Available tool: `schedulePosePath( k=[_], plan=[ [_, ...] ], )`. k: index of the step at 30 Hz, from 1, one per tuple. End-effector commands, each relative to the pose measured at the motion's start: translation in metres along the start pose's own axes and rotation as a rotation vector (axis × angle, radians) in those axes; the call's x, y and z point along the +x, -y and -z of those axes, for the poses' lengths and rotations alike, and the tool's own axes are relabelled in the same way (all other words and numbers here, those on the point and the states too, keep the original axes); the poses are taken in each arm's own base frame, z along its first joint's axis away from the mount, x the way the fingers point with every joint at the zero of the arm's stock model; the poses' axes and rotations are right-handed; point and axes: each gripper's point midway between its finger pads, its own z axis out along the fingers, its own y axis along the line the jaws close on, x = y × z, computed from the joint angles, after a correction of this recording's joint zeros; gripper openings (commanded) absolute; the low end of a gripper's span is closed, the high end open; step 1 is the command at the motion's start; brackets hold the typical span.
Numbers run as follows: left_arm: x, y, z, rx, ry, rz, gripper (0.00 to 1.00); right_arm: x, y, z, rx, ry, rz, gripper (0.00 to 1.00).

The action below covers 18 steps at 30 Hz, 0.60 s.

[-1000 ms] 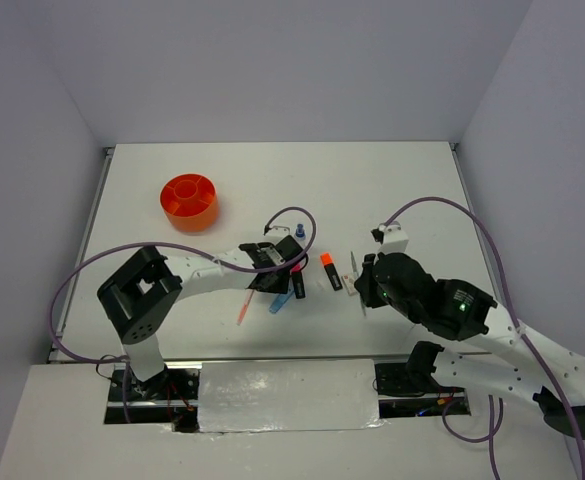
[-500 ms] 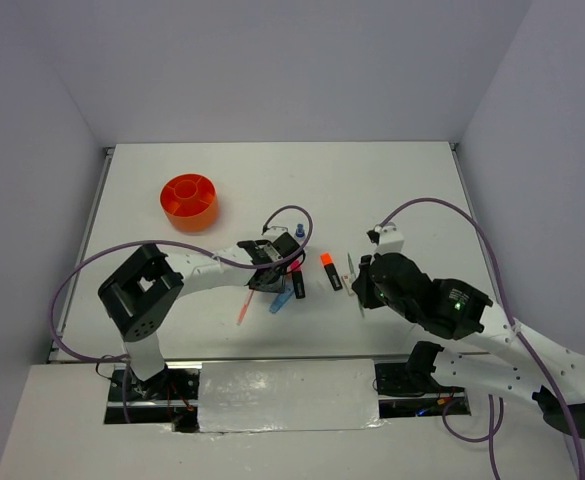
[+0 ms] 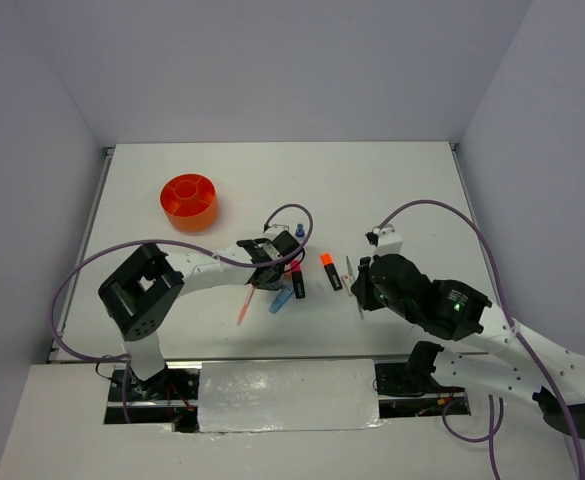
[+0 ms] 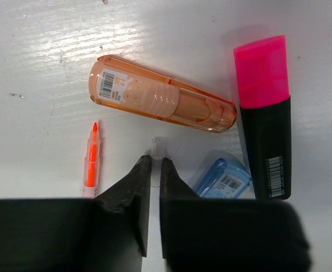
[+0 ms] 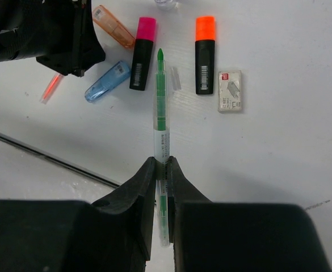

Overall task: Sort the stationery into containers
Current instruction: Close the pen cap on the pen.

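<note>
My left gripper (image 4: pixel 156 161) is low on the table with its jaws nearly together, pinching a small clear cap (image 4: pixel 157 145). Around it lie a translucent orange marker (image 4: pixel 163 102), a pink-tipped black highlighter (image 4: pixel 265 113), a blue marker (image 4: pixel 222 175) and a thin orange pen (image 4: pixel 91 161). My right gripper (image 5: pixel 161 161) is shut on a thin green highlighter pen (image 5: pixel 161 107), held above the table. Below it lie an orange-tipped highlighter (image 5: pixel 205 54) and a white eraser (image 5: pixel 230 90). The orange cup (image 3: pixel 189 201) stands far left, away from both grippers.
A tiny blue-capped bottle (image 3: pixel 300 232) stands just behind the left gripper (image 3: pixel 272 275). A short grey piece (image 5: pixel 176 77) lies between the two highlighters. The table's near edge (image 5: pixel 41 153) runs under the right gripper. Purple cables loop over both arms.
The left gripper's jaws have closed from wide apart to nearly together on the clear cap. The right arm has drifted slightly left with the green pen still in it.
</note>
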Motion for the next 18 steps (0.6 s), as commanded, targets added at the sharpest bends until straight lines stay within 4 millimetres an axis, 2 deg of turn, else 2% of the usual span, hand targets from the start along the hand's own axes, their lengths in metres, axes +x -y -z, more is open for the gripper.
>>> schedulePosePath(
  k=[1, 4, 7, 9, 10, 11, 13, 14, 16, 17, 18],
  plan=[
    [0.007, -0.006, -0.005, -0.013, -0.023, 0.0, 0.12, -0.009, -0.008, 0.003, -0.043, 0.042, -0.013, 0.0],
    [0.001, -0.005, 0.0, 0.014, -0.003, 0.015, 0.0, -0.009, -0.011, 0.003, -0.068, 0.046, -0.016, 0.0],
    [-0.008, -0.004, 0.008, 0.029, 0.027, 0.025, 0.0, -0.008, -0.015, 0.005, -0.096, 0.049, -0.02, 0.0],
    [-0.018, 0.0, 0.022, 0.062, 0.066, 0.041, 0.0, -0.005, -0.019, 0.005, -0.128, 0.044, -0.015, 0.0],
    [-0.022, 0.0, 0.028, 0.074, 0.081, 0.052, 0.0, -0.01, -0.025, 0.007, -0.162, 0.07, -0.023, 0.0],
    [-0.031, 0.001, 0.043, 0.103, 0.119, 0.069, 0.0, -0.006, -0.027, 0.005, -0.181, 0.067, -0.018, 0.0],
    [-0.042, 0.003, 0.061, 0.143, 0.166, 0.09, 0.0, -0.01, -0.04, 0.007, -0.261, 0.099, -0.018, 0.0],
    [-0.055, 0.007, 0.082, 0.202, 0.223, 0.11, 0.0, -0.004, -0.041, 0.002, -0.274, 0.092, -0.015, 0.0],
    [-0.068, 0.012, 0.105, 0.284, 0.301, 0.137, 0.0, -0.004, -0.054, -0.001, -0.334, 0.097, -0.009, 0.0],
    [-0.079, 0.014, 0.132, 0.358, 0.361, 0.159, 0.0, 0.003, -0.057, -0.006, -0.351, 0.078, 0.001, 0.0],
    [-0.085, 0.016, 0.145, 0.402, 0.395, 0.168, 0.0, 0.003, -0.07, -0.008, -0.408, 0.077, 0.005, 0.0]
  ],
)
